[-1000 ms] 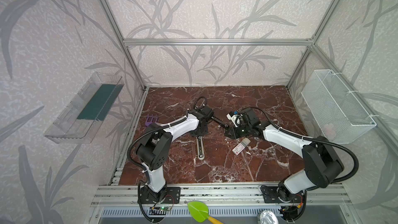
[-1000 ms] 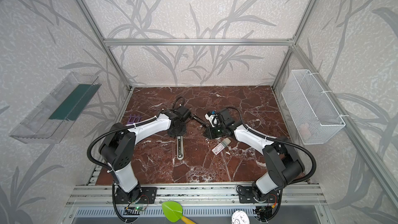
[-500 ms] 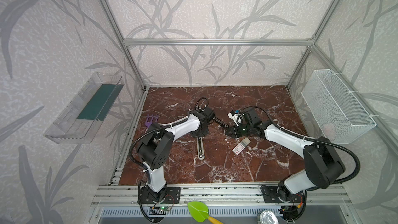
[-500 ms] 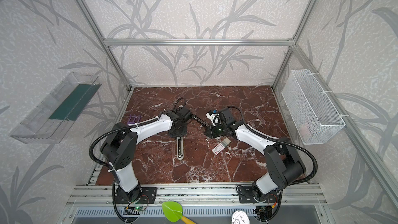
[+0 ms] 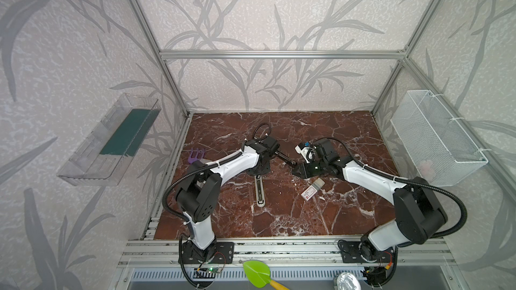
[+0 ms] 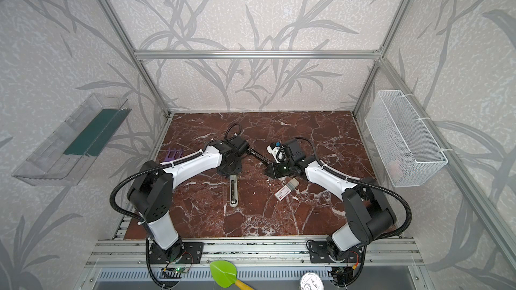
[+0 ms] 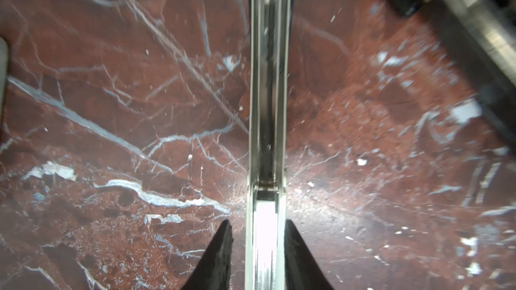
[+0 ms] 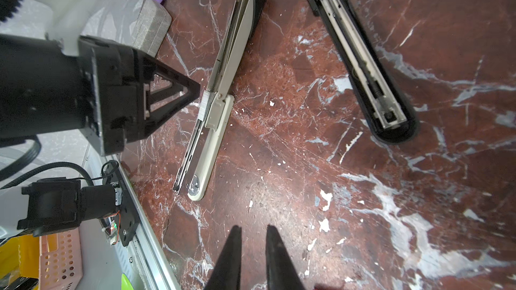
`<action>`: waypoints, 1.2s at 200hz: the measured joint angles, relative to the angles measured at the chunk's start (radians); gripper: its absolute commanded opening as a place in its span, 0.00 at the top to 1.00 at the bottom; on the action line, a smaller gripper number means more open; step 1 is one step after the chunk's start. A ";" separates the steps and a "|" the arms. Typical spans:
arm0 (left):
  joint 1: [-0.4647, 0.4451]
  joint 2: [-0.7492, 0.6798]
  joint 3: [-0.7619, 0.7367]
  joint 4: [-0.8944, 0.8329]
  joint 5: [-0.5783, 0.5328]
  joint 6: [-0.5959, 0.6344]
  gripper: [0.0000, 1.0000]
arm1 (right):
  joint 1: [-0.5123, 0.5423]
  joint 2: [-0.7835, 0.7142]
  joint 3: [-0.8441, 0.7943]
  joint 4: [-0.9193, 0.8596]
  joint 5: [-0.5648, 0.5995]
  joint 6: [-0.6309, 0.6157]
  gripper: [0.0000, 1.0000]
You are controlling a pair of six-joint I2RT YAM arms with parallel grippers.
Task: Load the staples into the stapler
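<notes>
A cream stapler (image 8: 212,124) lies opened flat on the marble, its metal channel (image 7: 266,107) facing up. My left gripper (image 7: 258,223) stands open astride that channel near the hinge, with a gap at one finger (image 7: 220,252). A short pale ribbed strip (image 8: 203,104) sits on the channel by the fingertip. In both top views the left gripper (image 5: 258,172) hangs over the stapler. The staples box (image 5: 312,190), white with a red label and its grey tray slid partly out, lies to the right. My right gripper (image 8: 252,227) hovers beside it, open by a narrow gap and holding nothing.
A black stapler (image 8: 363,59), also opened, lies behind between the two wrists. A purple fork-shaped piece (image 5: 196,155) and a grey block (image 8: 152,26) sit at the left edge. A wire basket (image 5: 435,140) hangs on the right wall, a clear tray (image 5: 111,140) on the left.
My left gripper's jaws have spread apart around the stapler's channel. Both arms have stayed almost where they were.
</notes>
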 measured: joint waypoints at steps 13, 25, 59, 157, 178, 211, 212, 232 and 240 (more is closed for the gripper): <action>0.010 0.001 0.021 0.002 0.002 0.010 0.66 | 0.001 0.000 0.000 0.000 0.000 0.000 0.80; 0.019 0.006 0.028 0.006 0.006 0.017 0.67 | 0.001 0.000 0.000 0.000 0.000 0.000 0.80; 0.050 0.056 0.028 0.006 0.016 0.037 0.67 | 0.002 0.000 0.000 0.000 0.002 0.000 0.81; 0.070 0.108 0.027 0.027 0.039 0.060 0.68 | 0.002 0.000 0.000 -0.005 0.005 0.000 0.81; 0.071 0.111 0.023 0.029 0.040 0.060 0.68 | 0.002 0.000 0.000 -0.010 0.005 0.000 0.81; 0.071 0.111 0.007 0.039 0.048 0.060 0.70 | 0.002 0.000 0.000 -0.015 0.005 0.000 0.81; 0.071 0.111 0.007 0.039 0.049 0.060 0.70 | 0.002 0.000 0.000 -0.015 0.005 0.000 0.81; 0.071 0.111 -0.002 0.043 0.057 0.059 0.71 | 0.002 0.000 0.000 -0.016 0.005 0.000 0.81; 0.071 0.110 -0.004 0.044 0.058 0.059 0.71 | 0.002 0.000 0.000 -0.016 0.005 0.000 0.81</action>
